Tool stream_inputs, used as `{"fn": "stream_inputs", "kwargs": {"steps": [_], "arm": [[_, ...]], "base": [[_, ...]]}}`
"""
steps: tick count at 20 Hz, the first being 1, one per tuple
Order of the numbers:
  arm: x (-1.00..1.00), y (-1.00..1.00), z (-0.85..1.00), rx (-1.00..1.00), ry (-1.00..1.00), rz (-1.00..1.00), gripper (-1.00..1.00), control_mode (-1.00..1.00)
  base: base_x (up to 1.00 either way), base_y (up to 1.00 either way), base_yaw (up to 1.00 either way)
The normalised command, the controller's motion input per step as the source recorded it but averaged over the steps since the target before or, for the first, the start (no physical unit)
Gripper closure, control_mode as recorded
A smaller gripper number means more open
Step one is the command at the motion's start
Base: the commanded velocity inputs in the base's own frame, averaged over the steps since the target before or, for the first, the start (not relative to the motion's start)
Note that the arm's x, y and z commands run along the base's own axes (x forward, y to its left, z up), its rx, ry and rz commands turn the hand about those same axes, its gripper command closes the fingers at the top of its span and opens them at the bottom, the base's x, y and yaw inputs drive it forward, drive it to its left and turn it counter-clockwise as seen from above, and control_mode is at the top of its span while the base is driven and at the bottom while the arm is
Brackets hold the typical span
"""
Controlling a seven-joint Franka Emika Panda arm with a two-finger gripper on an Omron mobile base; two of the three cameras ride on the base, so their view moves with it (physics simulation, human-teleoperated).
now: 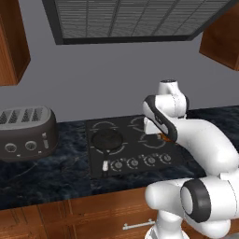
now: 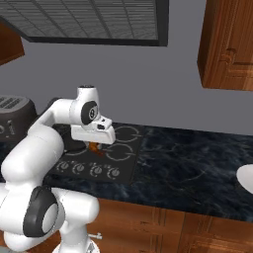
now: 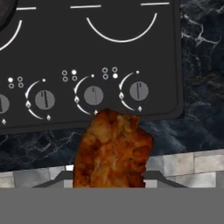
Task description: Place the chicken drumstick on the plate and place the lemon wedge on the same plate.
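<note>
So the gripper [image 2: 94, 146] has its jaws clamped on the drumstick [image 3: 113, 149] and is holding it up over the stove [image 1: 112, 144], while the plate [image 2: 246, 179] is way off to the stove's right, so both placements are left.

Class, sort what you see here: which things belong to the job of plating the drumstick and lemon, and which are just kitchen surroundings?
Belong to the job:
chicken drumstick, held in the gripper
plate, at the counter's right edge

Just surroundings:
stove
toaster
counter
</note>
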Motion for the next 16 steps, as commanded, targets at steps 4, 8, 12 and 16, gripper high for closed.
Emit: {"fn": "stream_inputs", "kwargs": {"steps": [4,8,12,16], "arm": [[-0.15,-0.01,0.0,0.0,0.01,-0.01,1.0,-1.0],[-0.04,0.0,0.0,0.0,0.0,0.0,1.0,-1.0],[0.0,0.0,0.0,0.0,0.0,0.0,1.0,1.0],[0.0,0.0,0.0,0.0,0.0,0.0,1.0,1.0]], "base": [[0.0,0.0,0.0],[0.0,0.0,0.0],[-0.53,-0.15,0.0],[-0.45,-0.83,-0.02]]}}
